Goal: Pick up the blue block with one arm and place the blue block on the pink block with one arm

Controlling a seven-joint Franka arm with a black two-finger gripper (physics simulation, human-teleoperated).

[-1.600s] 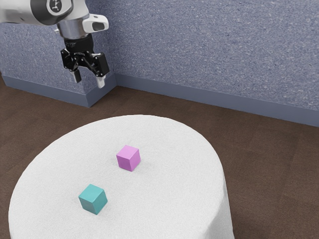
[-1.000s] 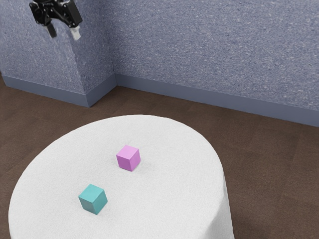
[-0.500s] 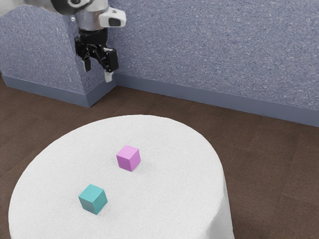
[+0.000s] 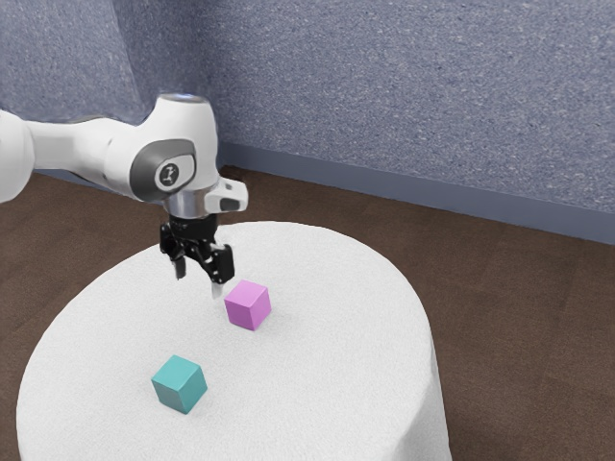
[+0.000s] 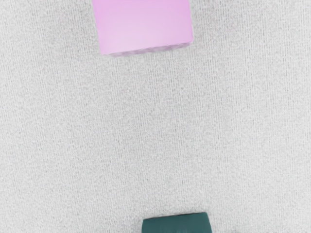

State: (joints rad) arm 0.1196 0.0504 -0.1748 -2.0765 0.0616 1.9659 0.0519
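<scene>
In the exterior view we see the arm reach in from the exterior view's left. Its gripper (image 4: 198,279) hangs low over the white table (image 4: 365,384), fingers spread and empty, just beside the pink block (image 4: 248,304). The blue block (image 4: 179,383) sits on the cloth in the frame's lower left, apart from both. In the wrist view we find the pink block (image 5: 143,24) and a dark edge of the blue block (image 5: 176,224), with bare cloth between them.

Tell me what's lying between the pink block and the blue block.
Nothing lies there. Just bare white tablecloth separates the pink block from the blue block, as the exterior view shows; the wrist view shows the same bare stretch.
</scene>
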